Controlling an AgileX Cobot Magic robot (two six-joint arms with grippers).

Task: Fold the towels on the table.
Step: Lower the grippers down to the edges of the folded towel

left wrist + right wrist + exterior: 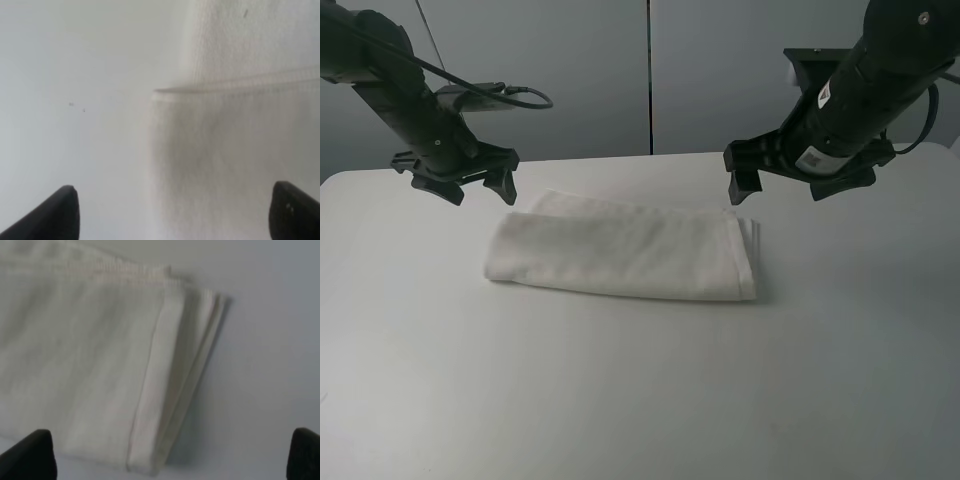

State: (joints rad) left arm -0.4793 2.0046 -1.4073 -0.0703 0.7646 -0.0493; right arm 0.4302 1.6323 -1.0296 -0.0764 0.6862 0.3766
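The folded white terry-cloth towel (620,255) lies flat on the plain white smooth-topped table (620,400), between the two tools. Left gripper (478,188): jaws wide apart, holding nothing, over one towel end. Right gripper (780,183): jaws wide apart, holding nothing, over the opposite, layered end.

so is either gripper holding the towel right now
No, the left gripper and the right gripper both hang open above the ends of the towel, with no cloth pinched.
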